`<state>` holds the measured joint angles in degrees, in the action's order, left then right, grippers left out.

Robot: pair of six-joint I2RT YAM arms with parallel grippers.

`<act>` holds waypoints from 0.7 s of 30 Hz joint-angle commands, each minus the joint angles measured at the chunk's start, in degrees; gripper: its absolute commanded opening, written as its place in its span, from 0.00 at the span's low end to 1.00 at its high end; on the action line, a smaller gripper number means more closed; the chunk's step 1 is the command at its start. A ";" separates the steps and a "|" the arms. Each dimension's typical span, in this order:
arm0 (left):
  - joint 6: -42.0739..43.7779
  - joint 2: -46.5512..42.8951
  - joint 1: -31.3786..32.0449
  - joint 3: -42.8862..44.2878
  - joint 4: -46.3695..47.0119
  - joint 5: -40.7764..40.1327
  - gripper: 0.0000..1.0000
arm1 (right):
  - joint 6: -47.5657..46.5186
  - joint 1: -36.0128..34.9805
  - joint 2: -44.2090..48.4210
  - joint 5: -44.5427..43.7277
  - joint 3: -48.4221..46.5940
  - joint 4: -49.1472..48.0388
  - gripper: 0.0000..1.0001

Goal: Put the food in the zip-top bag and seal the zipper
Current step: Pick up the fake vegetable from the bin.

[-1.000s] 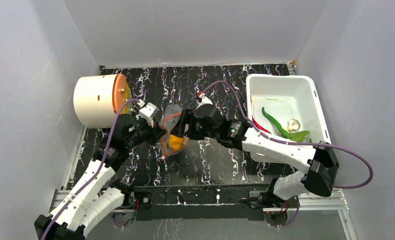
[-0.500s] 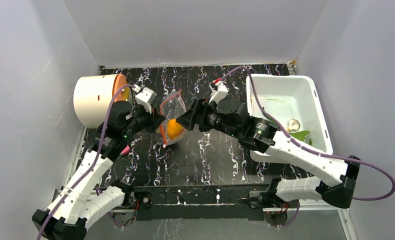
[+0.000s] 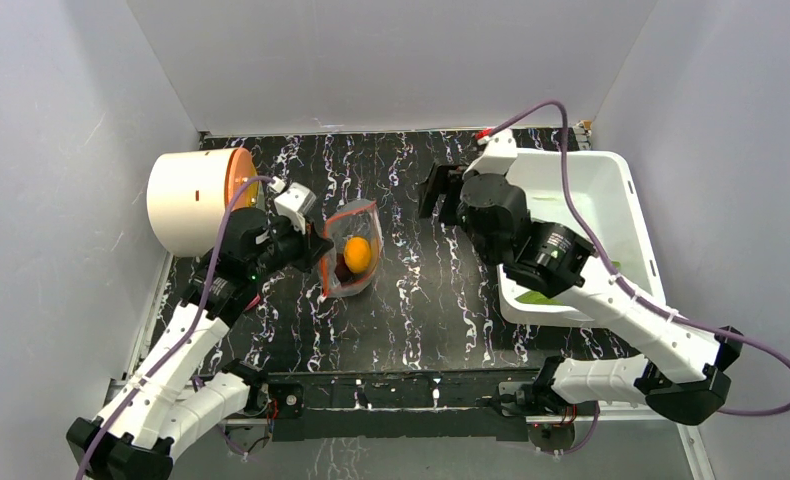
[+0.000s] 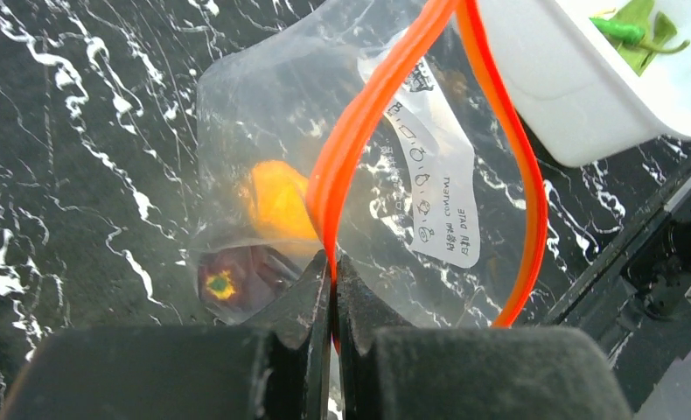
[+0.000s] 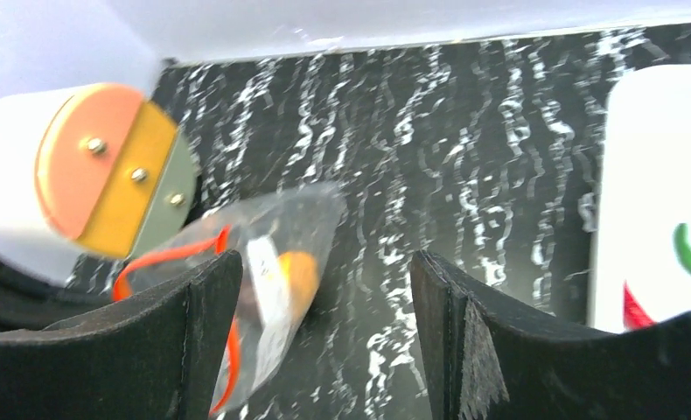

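The bag [image 3: 351, 258] sits well left of the white bin [image 3: 571, 175], its orange strip [image 4: 384, 92] clamped in the left gripper [image 4: 333, 264]; inside, an orange fruit [image 3: 358, 253] and (probably) a maroon fruit [image 4: 228, 280]. The right gripper [image 5: 324, 289], fingers apart, hovers nearer the bin.

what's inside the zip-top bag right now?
Inside the zip-top bag: an orange round fruit and a dark maroon one, next to each other at its closed end. The white label hides part of the interior.

The clear zip-top bag [image 3: 363, 281] has its orange-red zipper [image 4: 510, 149] gaping open — an orange fruit [image 3: 358, 253] and a dark maroon fruit [image 4: 228, 278] lie inside, touching.
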<state>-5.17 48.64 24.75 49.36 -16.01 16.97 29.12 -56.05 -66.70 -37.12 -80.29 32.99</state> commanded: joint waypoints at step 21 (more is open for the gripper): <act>0.84 -3.70 0.12 -10.19 8.77 5.22 0.00 | -14.10 45.74 -6.89 5.55 5.34 0.97 0.51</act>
<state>-4.69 45.67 24.75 39.33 -9.06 20.08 19.66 -17.91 -73.41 -36.77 -76.51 38.13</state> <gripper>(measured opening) 0.009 0.525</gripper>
